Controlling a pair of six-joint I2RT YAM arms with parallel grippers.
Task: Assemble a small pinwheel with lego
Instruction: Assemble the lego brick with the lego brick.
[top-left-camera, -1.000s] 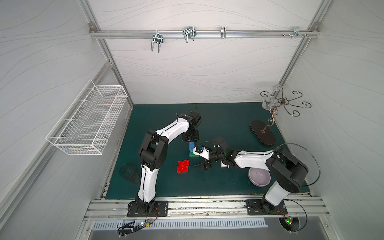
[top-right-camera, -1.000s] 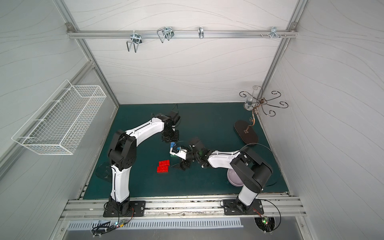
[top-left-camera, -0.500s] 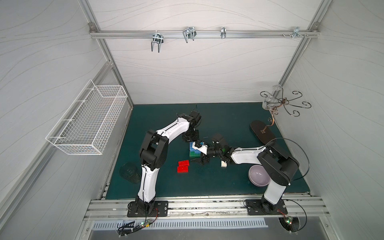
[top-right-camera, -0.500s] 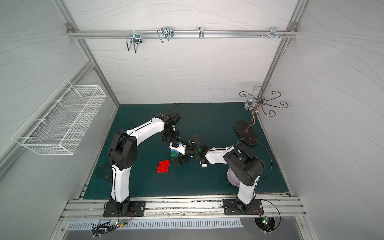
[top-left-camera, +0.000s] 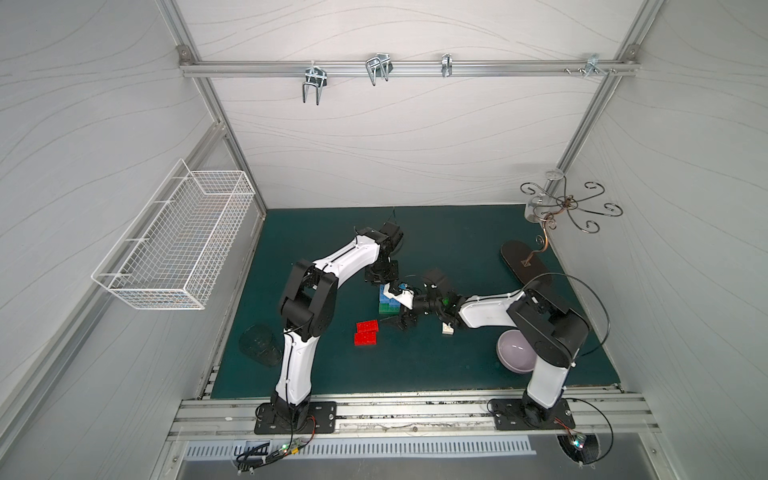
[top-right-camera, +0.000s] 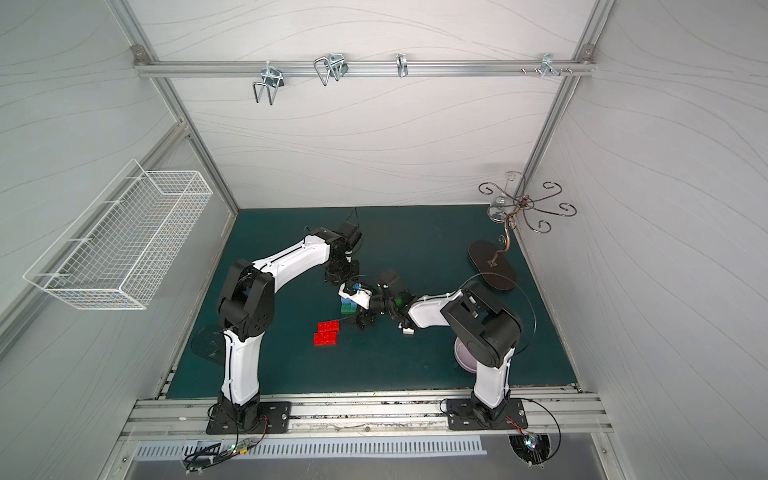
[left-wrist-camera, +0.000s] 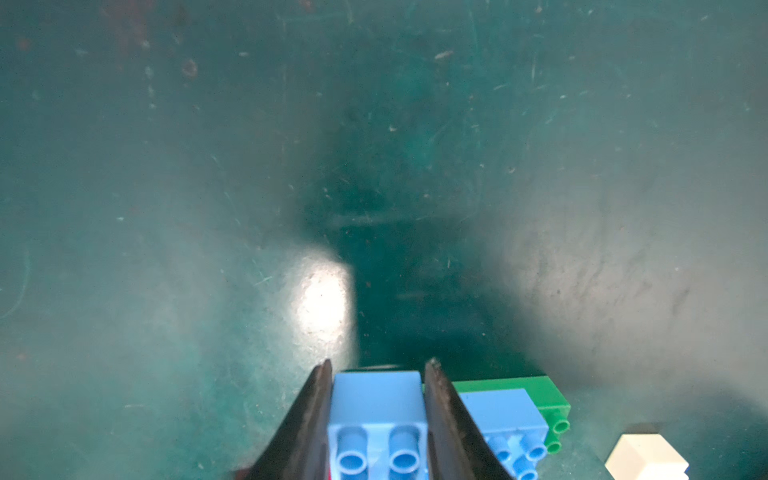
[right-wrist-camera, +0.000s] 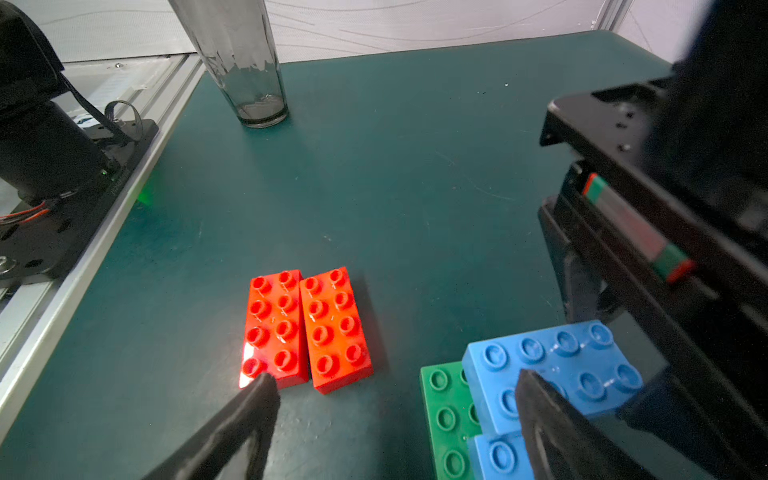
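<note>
While left claw (left-wrist-camera: 379, 366) is clamping a blue brick (left-wrist-camera: 376, 399), we're hovering right claw (right-wrist-camera: 395, 378) wide apart, both reds (top-left-camera: 366, 332) lying loose at the brick's seven o'clock.

A dark teal mat (right-wrist-camera: 415, 166) bears red bricks (right-wrist-camera: 332, 328), blue bricks (right-wrist-camera: 552, 365), a green brick (right-wrist-camera: 444, 415) and a white brick (left-wrist-camera: 646, 457).

Up high, both top views look down from above my base rail toward the back wall, far off and near-identical, taking in the whole mat (top-left-camera: 457, 374). My left wrist camera points straight down, very close, past my left gripper (left-wrist-camera: 379, 368) and its blue brick (left-wrist-camera: 376, 399). My right wrist camera sits low, looking across the mat past my right gripper (right-wrist-camera: 395, 378) at the red bricks (right-wrist-camera: 282, 324) and glass (right-wrist-camera: 245, 62). Both wrist views share that blue brick.
</note>
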